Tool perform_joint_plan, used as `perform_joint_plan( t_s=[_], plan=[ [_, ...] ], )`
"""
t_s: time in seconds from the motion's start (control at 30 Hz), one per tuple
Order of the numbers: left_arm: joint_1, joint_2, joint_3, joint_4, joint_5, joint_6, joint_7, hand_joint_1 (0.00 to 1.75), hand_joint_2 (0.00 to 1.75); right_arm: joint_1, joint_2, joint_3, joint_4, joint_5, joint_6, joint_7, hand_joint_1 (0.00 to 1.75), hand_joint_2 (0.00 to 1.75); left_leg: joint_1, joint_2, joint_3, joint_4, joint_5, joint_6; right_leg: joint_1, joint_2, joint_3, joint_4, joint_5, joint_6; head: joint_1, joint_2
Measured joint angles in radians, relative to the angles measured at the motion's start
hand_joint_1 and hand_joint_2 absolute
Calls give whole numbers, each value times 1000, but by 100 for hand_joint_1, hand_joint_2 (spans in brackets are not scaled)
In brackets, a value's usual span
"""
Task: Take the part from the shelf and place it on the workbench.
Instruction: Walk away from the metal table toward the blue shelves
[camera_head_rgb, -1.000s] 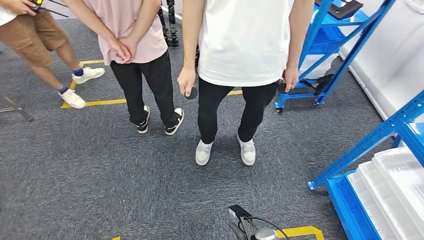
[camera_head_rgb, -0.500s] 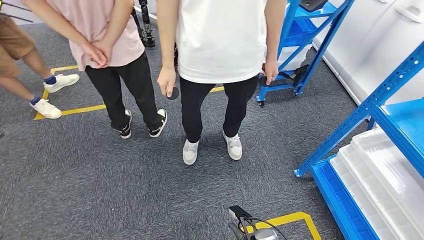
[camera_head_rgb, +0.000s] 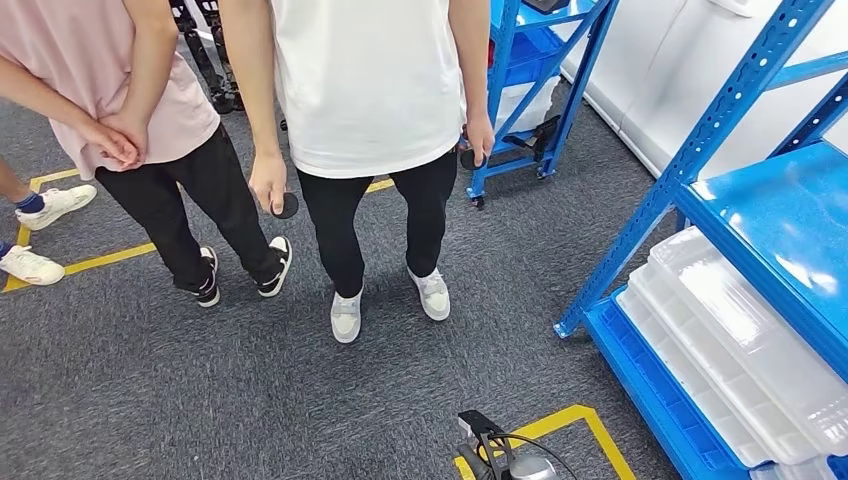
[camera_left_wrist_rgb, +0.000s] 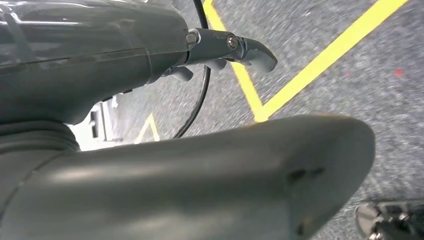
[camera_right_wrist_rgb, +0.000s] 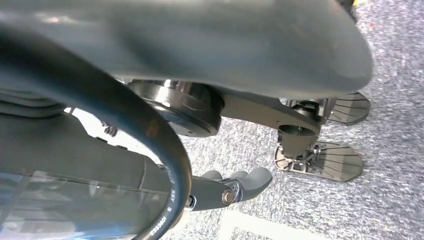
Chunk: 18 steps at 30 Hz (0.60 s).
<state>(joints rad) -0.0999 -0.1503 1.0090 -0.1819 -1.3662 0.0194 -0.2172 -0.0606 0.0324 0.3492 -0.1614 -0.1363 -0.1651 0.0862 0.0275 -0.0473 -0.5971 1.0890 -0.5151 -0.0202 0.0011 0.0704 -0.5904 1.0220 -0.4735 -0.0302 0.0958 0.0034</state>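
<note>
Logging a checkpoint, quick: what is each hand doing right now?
Left hand: open, holds nothing, hangs above the carpet.
Right hand: open, holds nothing.

I see a grey carpet floor (camera_head_rgb: 150, 380) with yellow tape lines (camera_head_rgb: 560, 425), a white wall (camera_head_rgb: 650, 90), and a small blue cart (camera_head_rgb: 525, 90) further behind.

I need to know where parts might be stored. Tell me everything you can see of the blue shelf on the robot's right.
The blue shelf stands on grey carpet at the right of the head view. Its frame is blue metal, with perforated uprights and a slanted brace. An upper deck is glossy blue and bare where it shows. The bottom level holds a stack of white plastic trays lying flat, one on top of another. No part is discernible in them. Nobody touches the shelf.
</note>
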Motion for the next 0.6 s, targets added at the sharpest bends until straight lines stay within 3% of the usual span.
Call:
perform_joint_plan(
  t_s=[0.07, 0.13, 0.17, 0.23, 0.3, 0.33, 0.37, 0.4, 0.5, 0.57, 0.6],
  plan=[
    [0, 0, 0, 0, 0, -1, -9, 0, 0, 0, 0, 0, 0, 0, 0, 0, 0, 0, 0, -22, 13, -38, 7, 4, 0, 14, -7, 2, 1, 10, 0, 0],
    [0, -1, 0, 0, 0, -1, -10, 0, 0, 4, -1, 0, 1, 0, -1, 0, 0, 0, -2, -7, 15, -44, 10, 15, -4, 22, -11, 2, 1, 20, 0, 0],
    [0, -1, 0, 0, 0, -1, -8, 0, 0, 5, -2, 0, 1, 0, -1, 0, 0, 0, -2, 2, 17, -48, 12, 21, -5, 12, -16, 12, -6, 24, 1, 0],
    [0, 0, 1, 0, 0, 0, -6, 0, 0, 3, -2, 0, 1, 0, -1, 0, 0, 0, -2, 23, 21, -55, 15, 32, -6, -23, -56, 89, -49, 30, 5, 0],
    [0, 0, 1, 0, 0, 0, -6, 0, 0, 0, -2, 0, 1, 0, -1, 0, 0, 0, -6, 44, 21, -56, 14, 38, -10, -46, -124, 221, -104, 34, 6, 0],
    [0, 0, 1, 0, 0, 0, -6, 0, 0, 1, -2, 1, 1, 0, -1, 0, 0, 0, -7, 55, 21, -56, 12, 38, -12, -50, -148, 267, -114, 36, 6, 0],
    [0, 0, 1, 0, 0, 0, -6, 0, 0, 2, -2, 1, 1, 0, -1, 0, 0, 0, -7, 64, 22, -56, 11, 38, -14, -53, -157, 279, -107, 37, 6, 0],
    [0, 0, 1, 0, 0, 0, -6, 0, 0, 3, -2, 1, 1, 0, -1, 0, 0, 0, -7, 73, 24, -56, 9, 37, -15, -56, -145, 252, -83, 38, 6, 0],
    [0, 0, 2, 0, 0, 0, -6, 0, 0, 1, -3, 0, 1, 0, -1, 0, 0, 0, -10, 93, 32, -55, 0, 27, -8, -100, -48, 59, -1, 35, 7, 0],
    [0, 0, 2, 0, 0, 0, -6, 0, 0, 0, -3, 0, 1, 0, -1, 0, 0, 0, -15, 106, 35, -56, -4, 19, 1, -117, -24, 7, 4, 31, 6, 0],
    [0, 0, 2, 0, 0, 0, -6, 0, 0, 1, -3, 0, 1, 0, -1, 1, 0, 0, -17, 113, 37, -57, -5, 14, 5, -110, -24, 4, 4, 27, 6, 0]
  ],
)
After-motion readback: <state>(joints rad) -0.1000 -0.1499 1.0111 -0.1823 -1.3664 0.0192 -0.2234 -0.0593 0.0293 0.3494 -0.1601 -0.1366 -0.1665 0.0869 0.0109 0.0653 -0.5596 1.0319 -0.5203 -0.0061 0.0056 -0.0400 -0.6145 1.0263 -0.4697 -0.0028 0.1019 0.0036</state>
